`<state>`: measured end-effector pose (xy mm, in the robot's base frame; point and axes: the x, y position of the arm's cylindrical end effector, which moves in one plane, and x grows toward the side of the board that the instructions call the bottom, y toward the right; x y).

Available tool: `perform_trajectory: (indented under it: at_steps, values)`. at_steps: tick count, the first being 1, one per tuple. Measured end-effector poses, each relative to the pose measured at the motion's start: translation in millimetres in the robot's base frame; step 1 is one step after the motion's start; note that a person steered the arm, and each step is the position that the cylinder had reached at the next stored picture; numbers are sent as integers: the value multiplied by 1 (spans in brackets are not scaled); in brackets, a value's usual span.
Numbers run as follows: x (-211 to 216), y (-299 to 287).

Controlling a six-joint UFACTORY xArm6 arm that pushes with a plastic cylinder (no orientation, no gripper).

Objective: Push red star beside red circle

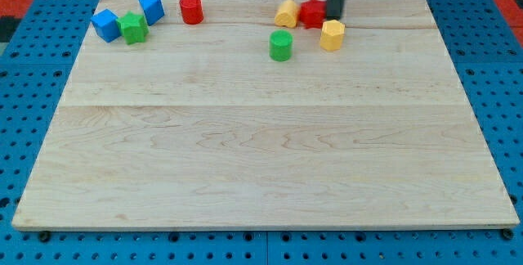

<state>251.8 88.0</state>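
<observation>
The red star (312, 12) lies near the view's top, right of centre, between a yellow block (286, 13) on its left and my rod on its right. My tip (334, 18) touches the star's right side. The red circle (191, 9), a short cylinder, stands well to the left along the top edge. A yellow hexagon block (332, 34) sits just below my tip.
A green cylinder (281, 45) sits below the yellow block. At the view's top left, a blue block (105, 24), a green star-like block (132, 28) and another blue block (151, 8) cluster together. The wooden board (261, 150) lies on a blue pegboard.
</observation>
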Motion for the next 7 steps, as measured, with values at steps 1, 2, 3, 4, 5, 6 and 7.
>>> perform_trajectory:
  at_steps: [1, 2, 3, 4, 5, 6, 7]
  values:
    - [-22, -33]
    - [-27, -10]
    - [-41, -16]
    - [-46, -55]
    - [-46, -84]
    - [-47, -66]
    - [-51, -78]
